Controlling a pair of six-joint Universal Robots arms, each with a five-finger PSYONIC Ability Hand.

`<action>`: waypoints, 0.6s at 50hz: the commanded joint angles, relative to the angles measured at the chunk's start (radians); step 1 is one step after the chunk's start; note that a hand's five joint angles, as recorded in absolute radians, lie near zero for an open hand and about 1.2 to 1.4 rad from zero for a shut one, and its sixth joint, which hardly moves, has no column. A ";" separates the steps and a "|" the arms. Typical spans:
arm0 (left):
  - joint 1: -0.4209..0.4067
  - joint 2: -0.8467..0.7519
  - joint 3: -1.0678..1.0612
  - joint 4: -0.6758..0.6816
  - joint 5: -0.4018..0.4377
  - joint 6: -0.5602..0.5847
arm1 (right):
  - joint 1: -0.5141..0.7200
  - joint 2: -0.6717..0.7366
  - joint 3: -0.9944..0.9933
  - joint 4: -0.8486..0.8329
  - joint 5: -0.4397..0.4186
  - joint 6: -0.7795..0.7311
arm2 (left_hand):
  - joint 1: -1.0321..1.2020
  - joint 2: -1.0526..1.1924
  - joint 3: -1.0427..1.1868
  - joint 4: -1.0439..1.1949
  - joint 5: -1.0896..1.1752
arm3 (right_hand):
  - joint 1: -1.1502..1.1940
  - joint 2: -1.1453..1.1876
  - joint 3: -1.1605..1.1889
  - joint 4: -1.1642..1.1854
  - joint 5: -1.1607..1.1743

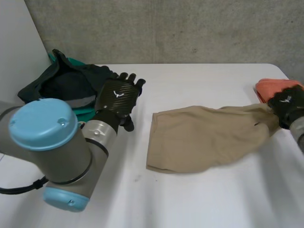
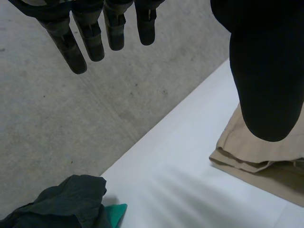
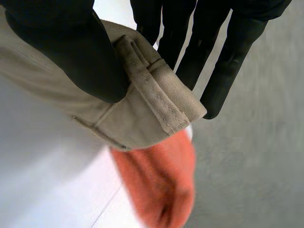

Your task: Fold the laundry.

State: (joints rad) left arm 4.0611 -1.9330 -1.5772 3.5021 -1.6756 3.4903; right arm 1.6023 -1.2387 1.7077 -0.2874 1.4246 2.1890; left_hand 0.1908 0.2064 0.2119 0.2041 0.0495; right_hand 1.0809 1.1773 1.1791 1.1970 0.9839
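A tan garment [image 1: 204,137] lies stretched across the white table [image 1: 190,204], with its hem toward the middle and its waistband at the right. My right hand [image 1: 286,110] pinches that waistband [image 3: 152,95] between thumb and fingers, near the table's right edge. My left hand [image 1: 118,97] hovers open above the table left of the garment, fingers [image 2: 90,38] straight and holding nothing. The garment's folded edge [image 2: 256,166] lies below its thumb.
A heap of dark and teal clothes [image 1: 66,85] sits at the table's back left, also below my left hand's fingers as a dark cloth [image 2: 61,204]. An orange cloth [image 1: 275,88] lies at the right edge by my right hand, under the waistband [image 3: 161,185]. A concrete wall stands behind.
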 commanded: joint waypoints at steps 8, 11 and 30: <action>0.048 0.078 -0.096 0.002 -0.001 -0.070 | 0.559 0.192 -0.051 -0.110 -0.292 -0.147 | -0.016 -0.032 -0.037 -0.030 -0.049 | 0.315 0.219 0.217 0.199 0.238; 0.052 0.078 -0.093 0.005 0.001 -0.069 | 0.577 0.200 -0.036 -0.110 -0.350 -0.160 | -0.016 -0.032 -0.037 -0.030 -0.049 | 0.055 -0.042 -0.043 -0.061 -0.023; -0.076 -0.167 0.285 -0.006 0.020 -0.086 | 0.223 -0.067 -0.039 -0.030 -0.354 0.849 | -0.016 -0.032 -0.037 -0.030 -0.049 | -0.906 -1.003 -1.005 -1.022 -0.984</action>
State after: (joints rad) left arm 4.0710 -1.9578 -1.4556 3.5099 -1.6730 3.4149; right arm 1.9576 -1.2692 1.6978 -0.3903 1.0634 2.7100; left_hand 0.1908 0.2064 0.2119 0.2041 0.0495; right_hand 0.2319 0.2171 0.2131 0.2128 0.0525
